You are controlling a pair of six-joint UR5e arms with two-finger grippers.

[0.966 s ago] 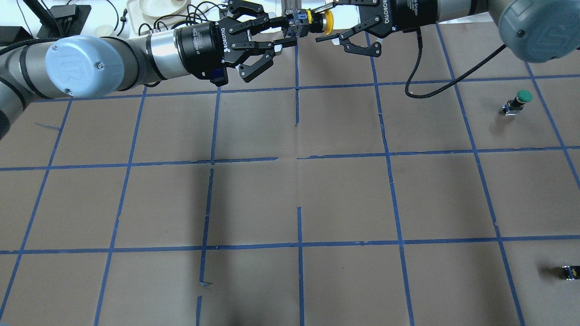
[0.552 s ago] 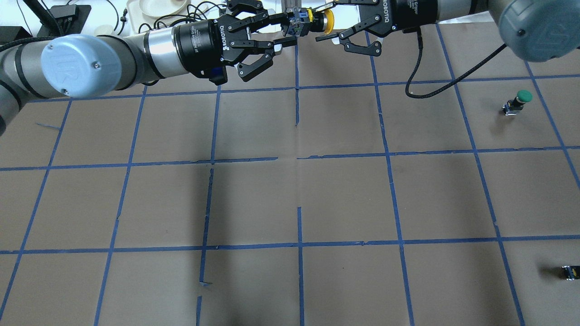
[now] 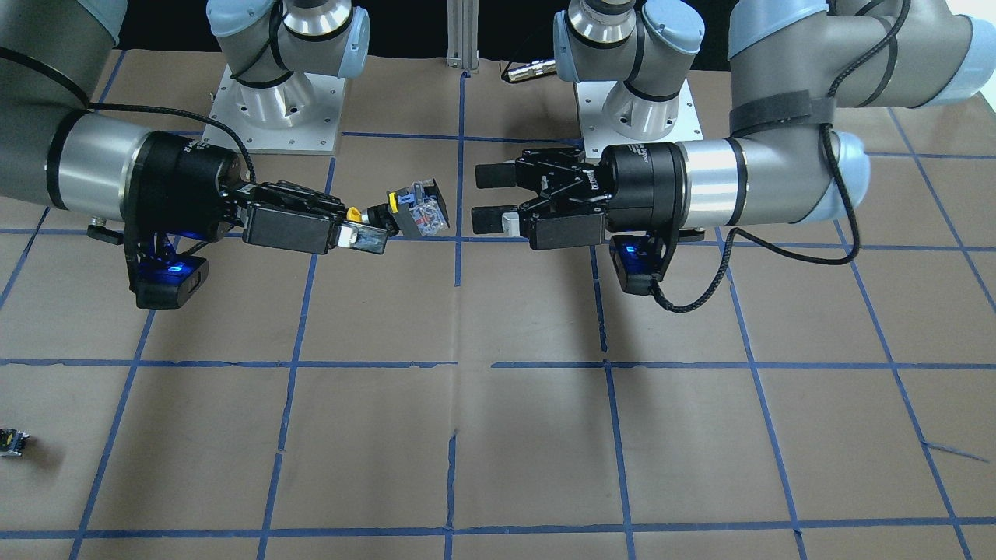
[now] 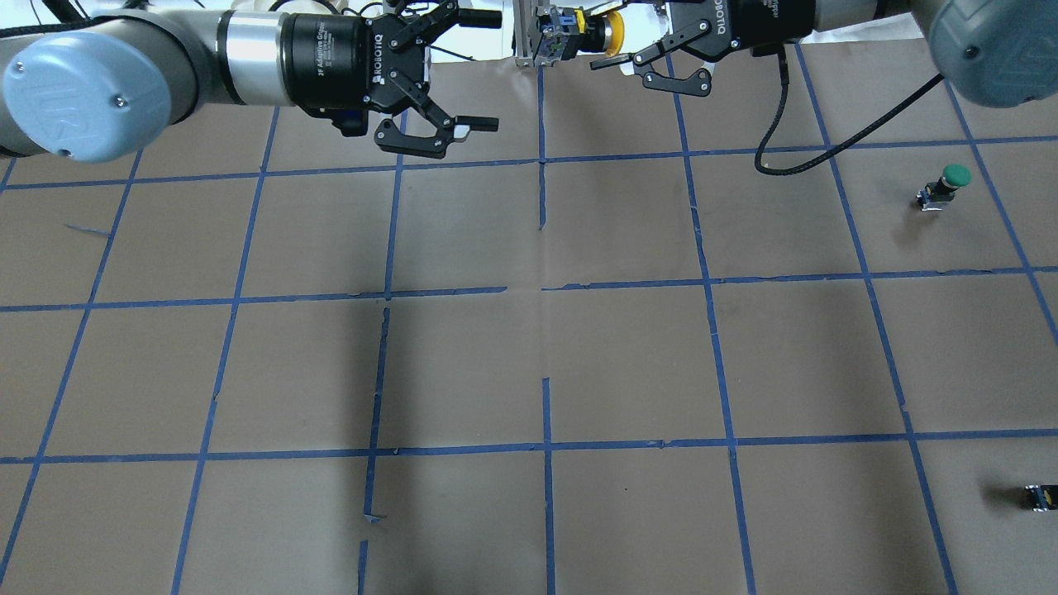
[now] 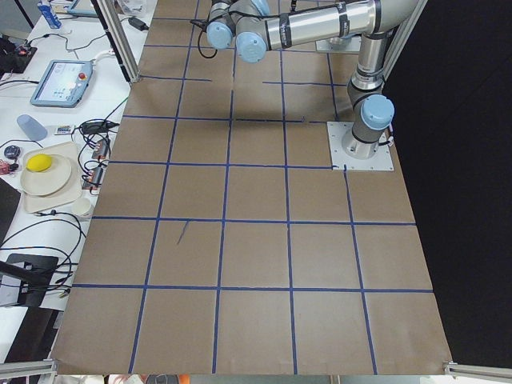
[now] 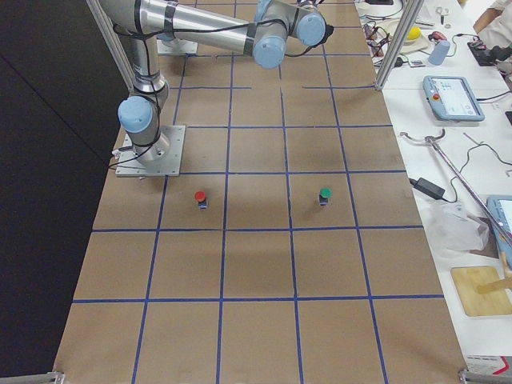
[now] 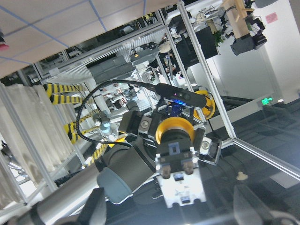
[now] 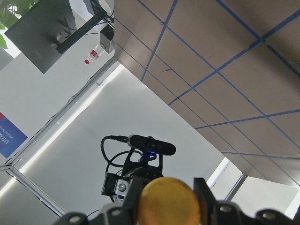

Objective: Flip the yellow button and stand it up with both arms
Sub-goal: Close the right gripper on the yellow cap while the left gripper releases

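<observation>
the right gripper [image 3: 364, 230] pinches the yellow button [image 3: 414, 208] at its cap end, holding it sideways in the air above the table [image 3: 545, 435], while the left gripper [image 3: 492, 199] faces it, near but apart, jaws spread wide.

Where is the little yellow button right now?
In the front-facing view the yellow button hangs above the table, gripped by the right gripper on the view's left, just apart from the open left gripper.
</observation>
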